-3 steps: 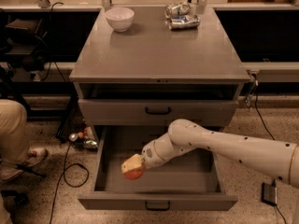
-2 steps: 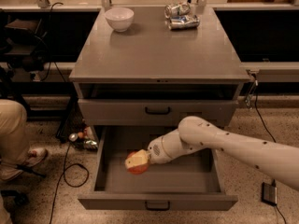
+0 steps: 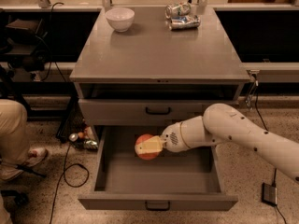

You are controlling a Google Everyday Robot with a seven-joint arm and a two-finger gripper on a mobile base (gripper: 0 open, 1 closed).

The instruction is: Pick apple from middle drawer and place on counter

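Observation:
The middle drawer point(image 3: 159, 202) is pulled open below the cabinet, its gray floor showing. My gripper point(image 3: 148, 146) reaches in from the right on a white arm and is shut on the apple point(image 3: 145, 154), a red-orange ball partly covered by the pale fingers point(image 3: 150, 144). The apple is held up over the back left part of the drawer, near the drawer front above. The counter point(image 3: 159, 50) is the flat gray top of the cabinet.
A white bowl point(image 3: 120, 18) stands at the counter's back left and two crushed cans point(image 3: 182, 16) lie at the back right. A person's leg and shoe point(image 3: 14, 143) are at the left, with cables and small objects point(image 3: 79, 139) on the floor.
My gripper has lifted the apple and carried it right and toward the back of the drawer; the arm has risen with it.

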